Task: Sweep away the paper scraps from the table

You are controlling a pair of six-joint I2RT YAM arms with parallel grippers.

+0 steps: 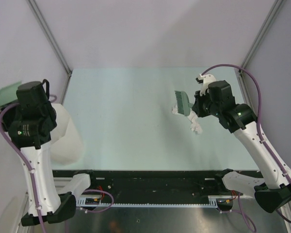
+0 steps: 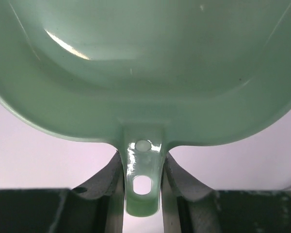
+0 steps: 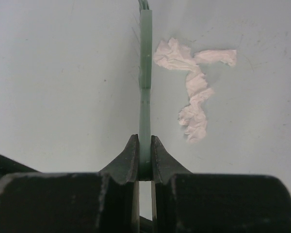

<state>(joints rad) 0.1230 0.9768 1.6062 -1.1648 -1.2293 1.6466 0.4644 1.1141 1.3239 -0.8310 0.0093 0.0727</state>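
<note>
So the right gripper (image 3: 144, 156) is pinched tight on the thin handle of a green brush (image 3: 145, 73). In the right wrist view you see the brush edge-on, sticking straight out from between the jaws. The paper scraps (image 3: 194, 92) lie on the table (image 1: 121, 111) just to the right of it in that view. They're crumpled white bits that run together in a bent chain. The far end of the chain sits right up against the brush, but I can't tell if it actually touches. The near end lies a little off to the side of the right gripper's tip. From the top camera one wad pokes out just beside the bristle end, on the side away from the right gripper. Another lies just on the near side of the right gripper, toward the arm bases. The brush head hangs over the stretch in between, so that part is hidden from above. The left gripper (image 2: 143, 187) is way across the table from the right gripper. It's clamped on the tab handle of a pale green dustpan (image 2: 145, 73), which fills most of its wrist view. The dustpan is held off the table's left edge, and a white translucent bin (image 1: 68, 133) stands beside that arm.
</note>
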